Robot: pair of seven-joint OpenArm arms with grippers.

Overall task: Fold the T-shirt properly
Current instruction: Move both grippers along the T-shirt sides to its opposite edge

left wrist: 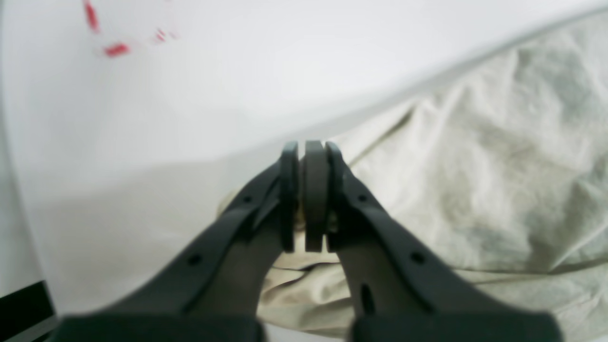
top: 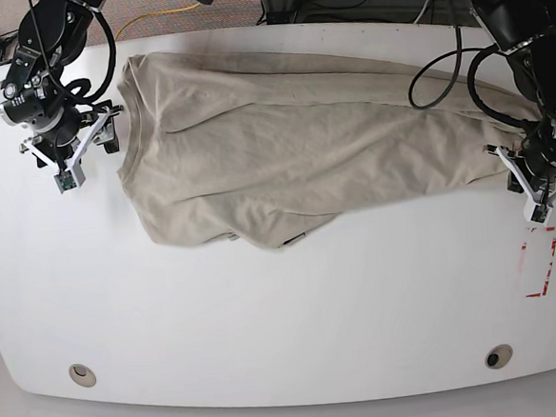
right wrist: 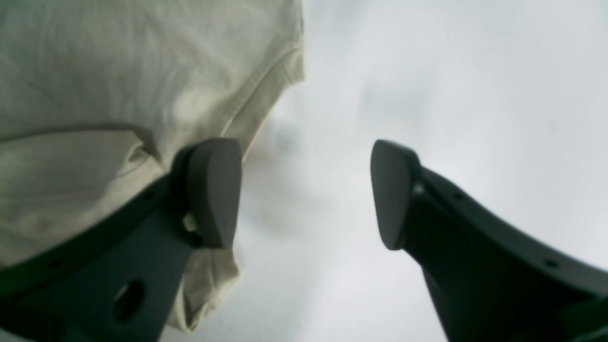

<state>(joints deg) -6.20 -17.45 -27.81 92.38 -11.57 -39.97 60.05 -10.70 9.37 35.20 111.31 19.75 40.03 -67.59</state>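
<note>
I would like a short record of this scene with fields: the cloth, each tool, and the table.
cloth: T-shirt, beige, wrinkled, spread across the table, partly folded over
left tool: shut, holds nothing, near the T-shirt edge
right tool: open, holds nothing, one finger over the T-shirt edge
table: white, red marks near the left tool

Near half of table (top: 267, 324): bare white surface, open for passage from side to side.
Far half: taken up by T-shirt (top: 283, 141), spread nearly edge to edge.
Left edge in base view: narrow bare strip beside shirt, occupied by right gripper (top: 75, 146), jaws apart over bare table just beside the hem.
Right edge in base view: left gripper (top: 534, 183), shut and empty above shirt's end, blocking that corner.
Red markings (top: 540, 265): flat, no hindrance.
Cables (top: 459, 72): draped above shirt's far right part.
</note>
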